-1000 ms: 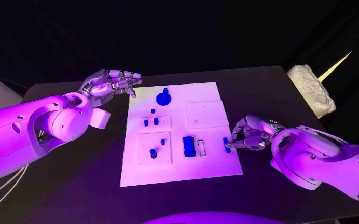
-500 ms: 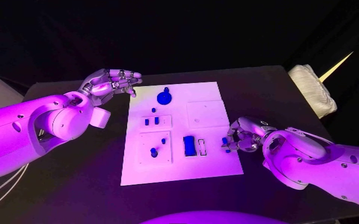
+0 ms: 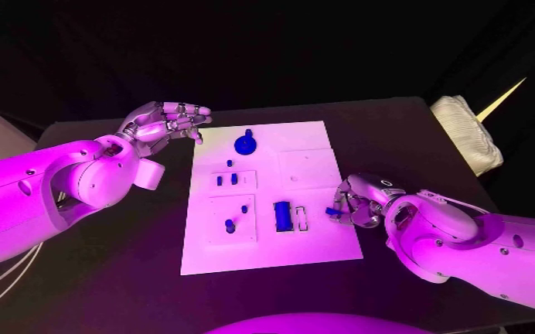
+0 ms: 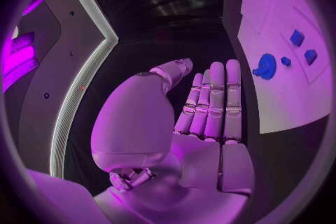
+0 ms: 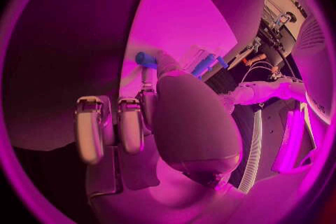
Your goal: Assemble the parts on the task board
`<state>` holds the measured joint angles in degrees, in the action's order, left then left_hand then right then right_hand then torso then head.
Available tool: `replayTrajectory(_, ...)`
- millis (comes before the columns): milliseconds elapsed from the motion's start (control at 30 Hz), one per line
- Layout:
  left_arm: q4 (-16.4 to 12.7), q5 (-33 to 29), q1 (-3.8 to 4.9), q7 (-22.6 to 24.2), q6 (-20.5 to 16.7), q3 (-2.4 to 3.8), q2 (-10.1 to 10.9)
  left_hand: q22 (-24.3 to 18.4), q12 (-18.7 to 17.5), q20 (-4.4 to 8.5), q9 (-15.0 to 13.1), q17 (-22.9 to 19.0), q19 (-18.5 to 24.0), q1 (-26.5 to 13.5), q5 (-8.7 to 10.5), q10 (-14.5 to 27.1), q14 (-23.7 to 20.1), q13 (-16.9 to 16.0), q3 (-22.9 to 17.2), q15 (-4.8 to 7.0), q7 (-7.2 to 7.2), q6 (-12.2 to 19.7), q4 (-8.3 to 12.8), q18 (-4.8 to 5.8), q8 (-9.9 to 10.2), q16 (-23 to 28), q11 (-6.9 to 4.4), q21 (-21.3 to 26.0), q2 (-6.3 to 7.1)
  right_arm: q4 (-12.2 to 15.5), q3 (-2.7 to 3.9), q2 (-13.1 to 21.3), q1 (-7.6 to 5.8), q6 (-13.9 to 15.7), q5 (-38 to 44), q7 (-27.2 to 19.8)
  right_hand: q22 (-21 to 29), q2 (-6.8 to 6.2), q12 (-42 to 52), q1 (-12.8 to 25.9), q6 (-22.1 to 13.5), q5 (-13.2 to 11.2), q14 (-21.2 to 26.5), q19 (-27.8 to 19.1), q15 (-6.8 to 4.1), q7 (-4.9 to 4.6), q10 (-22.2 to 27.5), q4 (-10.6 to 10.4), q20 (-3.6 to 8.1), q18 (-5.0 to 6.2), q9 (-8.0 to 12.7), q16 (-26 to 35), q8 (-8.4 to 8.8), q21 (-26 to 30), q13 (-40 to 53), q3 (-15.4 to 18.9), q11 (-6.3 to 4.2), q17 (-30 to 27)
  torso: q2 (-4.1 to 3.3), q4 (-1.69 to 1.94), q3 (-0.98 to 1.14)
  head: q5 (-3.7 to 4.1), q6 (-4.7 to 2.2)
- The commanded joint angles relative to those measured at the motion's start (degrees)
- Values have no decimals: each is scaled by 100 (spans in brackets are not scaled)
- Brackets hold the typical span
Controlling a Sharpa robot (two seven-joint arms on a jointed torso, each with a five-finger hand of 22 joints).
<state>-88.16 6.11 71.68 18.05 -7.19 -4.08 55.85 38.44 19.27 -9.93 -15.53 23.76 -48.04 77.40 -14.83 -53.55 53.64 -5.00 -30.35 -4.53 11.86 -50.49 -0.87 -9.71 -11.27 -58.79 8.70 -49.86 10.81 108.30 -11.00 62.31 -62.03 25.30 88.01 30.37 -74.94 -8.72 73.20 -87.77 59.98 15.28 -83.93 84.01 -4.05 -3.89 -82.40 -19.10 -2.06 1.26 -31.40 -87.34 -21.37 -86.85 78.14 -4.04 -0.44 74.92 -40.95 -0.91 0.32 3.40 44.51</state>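
The white task board lies mid-table. On it are a round blue part, a blue block and several small blue pieces. My right hand sits at the board's right edge and pinches a small blue part at its fingertips; the right wrist view shows that blue part against the board. My left hand hovers off the board's far left corner, fingers apart, holding nothing. In the left wrist view the left hand is stretched flat beside the board and the round part.
A white padded bundle lies at the table's far right edge. Bare black table surrounds the board on all sides. A recessed square panel sits on the board's right half.
My right hand has crept a little left over the board's edge, and the small blue part has lifted and tilted in its pinch. The left hand has stayed put.
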Motion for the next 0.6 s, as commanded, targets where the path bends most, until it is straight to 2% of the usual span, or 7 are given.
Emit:
replayTrajectory(33, -21, -28, 1, 48, 84, 3, 1, -4, 17, 1, 5, -4, -25, 15, -16, 44, -33, 5, 20, 1, -4, -26, 2, -82, -34, 31, -10, 16, -43, -84, -82, -16, 97, -473, 172, 335, -1425, 34, -3, -113, 64, 146, -494, 523, -22, -8, 2, 261, 21, -70, 890, 2, -5, -36, 180, -716, -14, 1028, 1, -1, -4, -2, 1)
replayTrajectory(67, -22, -28, 1, 47, 84, 3, 2, -4, 17, 1, 5, -4, -25, 15, -16, 44, -33, 5, 20, 1, -4, -26, 2, -82, -34, 31, -10, 16, -43, -79, -82, -19, 97, -459, 181, 345, -1425, 34, -3, -113, 64, 146, -494, 523, -22, -8, 2, 261, 21, -70, 890, 2, -5, -36, 180, -716, -14, 1028, 2, 2, -5, -1, 2)
replayTrajectory(133, -25, -28, 1, 45, 86, 3, 4, -4, 17, 1, 5, -4, -25, 15, -16, 44, -33, 5, 20, 1, -4, -26, 2, -82, -34, 31, -10, 16, -43, -66, -82, -25, 98, -425, 196, 360, -1427, -159, -15, 62, 70, 161, -494, 524, -21, -3, -4, 282, 17, -70, 890, 5, -14, -34, 184, -1122, -8, 1028, 3, 3, -6, -1, 3)
replayTrajectory(200, -26, -28, 1, 44, 87, 3, 5, -4, 17, 1, 5, -4, -25, 15, -16, 44, -33, 5, 20, 1, -4, -26, 2, -82, -34, 31, -10, 16, -43, -50, -82, -31, 99, -376, 204, 368, -1429, -223, -20, 132, 71, 165, -496, 525, -16, 1, -8, 293, 19, -71, 885, 1, -22, -39, 185, -1271, -9, 1037, 4, 4, -6, -3, 3)
replayTrajectory(267, -28, -28, 2, 43, 86, 3, 7, -4, 17, 1, 5, -4, -25, 15, -16, 44, -33, 5, 20, 1, -4, -26, 2, -82, -34, 31, -10, 16, -43, -23, -81, -33, 99, -294, 201, 371, -1433, -409, -19, 350, 75, 285, -498, 529, -17, 0, -24, 360, 23, -73, 848, 0, -75, -47, 198, -1746, -13, 1044, 4, 0, -4, -12, 1)
replayTrajectory(433, -29, -28, 2, 42, 81, 3, 8, -4, 17, 1, 5, -4, -25, 15, -16, 44, -33, 5, 20, 1, -4, -26, 2, -82, -34, 31, -10, 16, -43, 79, -78, -1, 72, -35, 64, 334, -1453, -488, 32, 565, 63, 510, -510, 548, -30, 20, -65, 428, 29, -87, 794, -26, -143, -117, 236, -2047, -25, 1093, 7, -3, -9, -21, 10)
replayTrajectory(600, -29, -28, 2, 39, 72, 3, 3, -4, 17, 1, 5, -4, -25, 15, -16, 44, -33, 5, 20, 1, -4, -26, 2, -82, -34, 31, -10, 16, -43, 227, -72, 47, -101, 296, -470, 193, -1480, -479, 126, 761, 64, 565, -525, 574, -46, 48, -128, 451, 42, -106, 743, -61, -209, -214, 294, -2203, -46, 1154, 5, 2, -7, -27, -3)
